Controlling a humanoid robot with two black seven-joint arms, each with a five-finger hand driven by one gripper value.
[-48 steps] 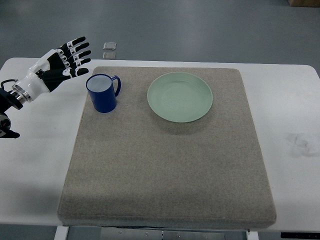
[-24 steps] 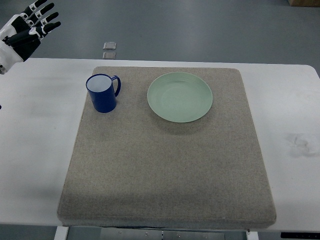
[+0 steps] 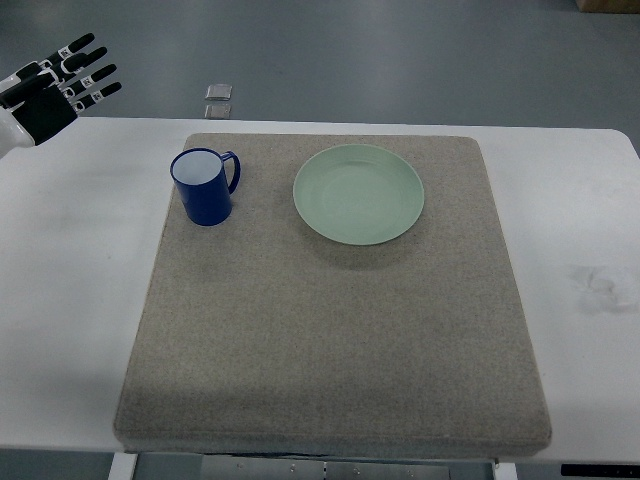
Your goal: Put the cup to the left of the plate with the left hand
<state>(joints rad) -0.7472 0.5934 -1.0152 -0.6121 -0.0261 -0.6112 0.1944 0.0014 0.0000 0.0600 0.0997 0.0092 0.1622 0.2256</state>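
Blue cup (image 3: 205, 187) sits upright on the grey felt mat (image 3: 330, 330), handle toward the round pale-green plate (image 3: 359, 193) just to its right, not touching. Left hand (image 3: 50, 92) hovers way off at the top-left corner, fingers spread, holding nothing. White table (image 3: 70, 280), grey floor (image 3: 400, 50).

The blue mug (image 3: 205, 187) has a glossy, enamel-like finish with a pale, smooth inside. The pale green plate (image 3: 359, 193) looks smooth with a soft sheen. Both sit on a grey felt-like mat (image 3: 330, 330), matt and finely rough. The white table (image 3: 70, 290) is smooth and matt. The left hand (image 3: 50, 95) shows hard black and white plastic-looking shells.
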